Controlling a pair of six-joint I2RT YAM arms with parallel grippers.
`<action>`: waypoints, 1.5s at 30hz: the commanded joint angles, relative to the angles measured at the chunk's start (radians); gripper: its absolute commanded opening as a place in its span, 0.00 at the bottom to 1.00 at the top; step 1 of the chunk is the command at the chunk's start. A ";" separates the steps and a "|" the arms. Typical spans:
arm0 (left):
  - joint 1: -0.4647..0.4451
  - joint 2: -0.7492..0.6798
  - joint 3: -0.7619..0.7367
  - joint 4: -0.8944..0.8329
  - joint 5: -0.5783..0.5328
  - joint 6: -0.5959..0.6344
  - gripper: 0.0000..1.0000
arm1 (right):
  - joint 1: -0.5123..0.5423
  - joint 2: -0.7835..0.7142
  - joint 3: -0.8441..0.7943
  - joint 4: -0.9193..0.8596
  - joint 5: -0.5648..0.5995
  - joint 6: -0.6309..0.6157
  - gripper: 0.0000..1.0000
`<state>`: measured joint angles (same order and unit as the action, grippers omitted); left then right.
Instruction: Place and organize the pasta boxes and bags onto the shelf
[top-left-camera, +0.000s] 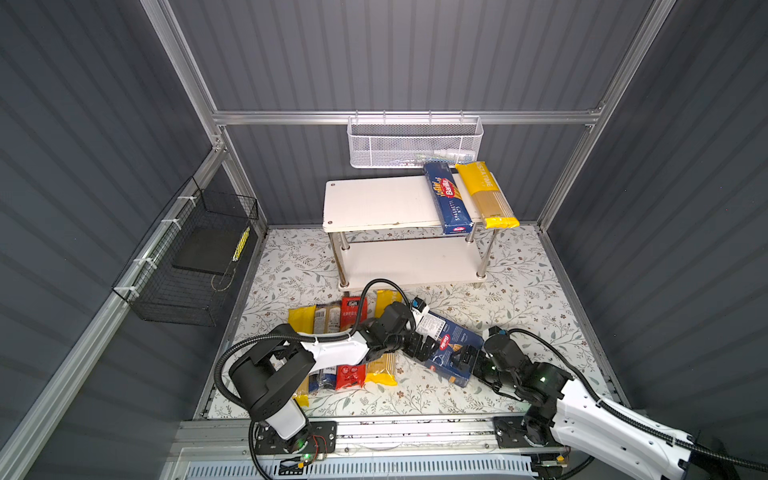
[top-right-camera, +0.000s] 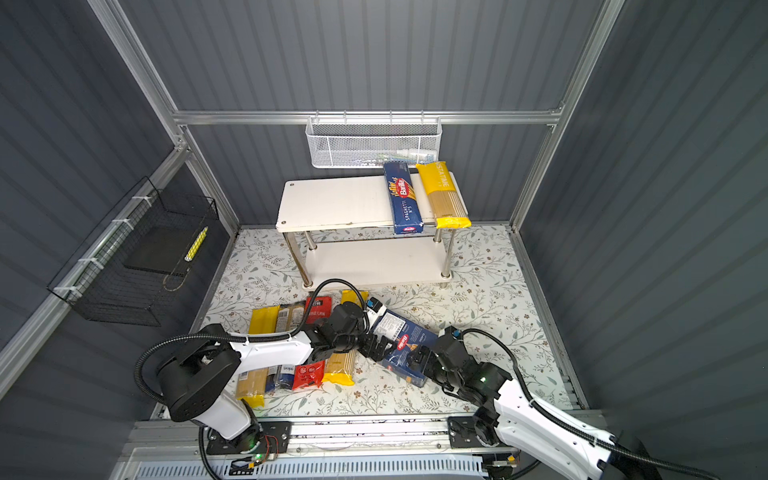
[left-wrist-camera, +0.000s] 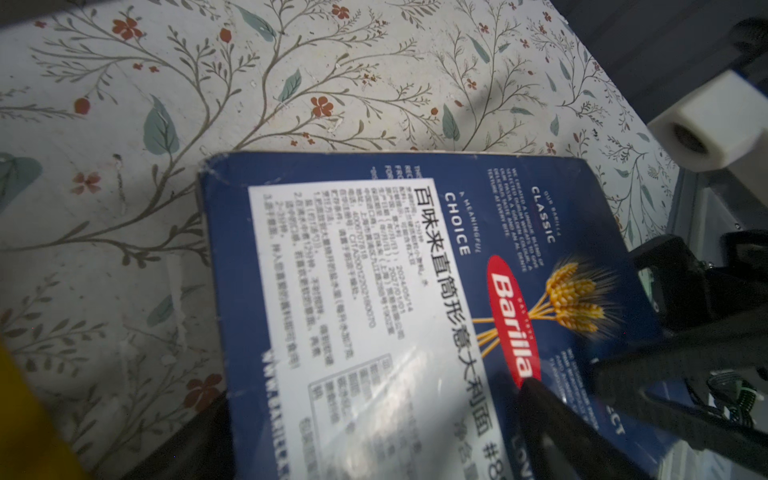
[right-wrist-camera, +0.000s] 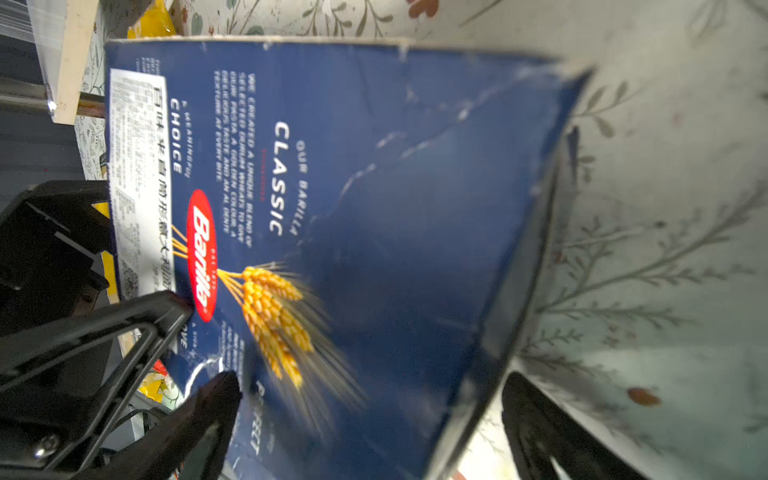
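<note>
The wide flat pasta box (top-left-camera: 451, 336) (top-right-camera: 409, 332) lies aslant on the floral mat between both grippers. My left gripper (top-left-camera: 417, 347) (left-wrist-camera: 374, 395) is open at its left edge: one fingertip (left-wrist-camera: 536, 399) rests on the box face (left-wrist-camera: 374, 291) by the red logo, and the other sits below the edge. My right gripper (top-left-camera: 461, 357) (right-wrist-camera: 370, 390) is open around the box's near end (right-wrist-camera: 374, 187), one finger over the face and one past the edge. Several bags (top-left-camera: 354, 309) lie side by side under the left arm. On the shelf (top-left-camera: 374, 203) lie the SPAGHETTI box (top-left-camera: 448, 199) and a yellow bag (top-left-camera: 486, 195).
A white mesh basket (top-left-camera: 415, 143) hangs on the back rail just above the shelf. A black wire basket (top-left-camera: 195, 257) hangs on the left wall. The shelf's lower board (top-left-camera: 415, 259) is bare. Open floral mat (top-left-camera: 519, 291) lies to the right of the box.
</note>
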<state>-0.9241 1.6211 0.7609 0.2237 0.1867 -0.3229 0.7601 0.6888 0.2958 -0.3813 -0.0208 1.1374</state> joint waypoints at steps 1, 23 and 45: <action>-0.012 0.029 0.023 -0.055 -0.020 0.013 1.00 | 0.003 -0.033 0.009 -0.085 0.025 0.020 0.99; -0.012 0.126 -0.032 0.202 0.234 0.007 1.00 | -0.005 0.038 -0.115 0.202 0.021 0.060 0.99; -0.034 -0.130 -0.089 0.182 0.290 -0.075 1.00 | -0.007 0.275 0.220 0.327 -0.061 -0.110 0.99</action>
<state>-0.8940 1.5440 0.6521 0.3405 0.2623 -0.3759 0.7464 0.9668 0.4156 -0.2710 -0.0376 1.0714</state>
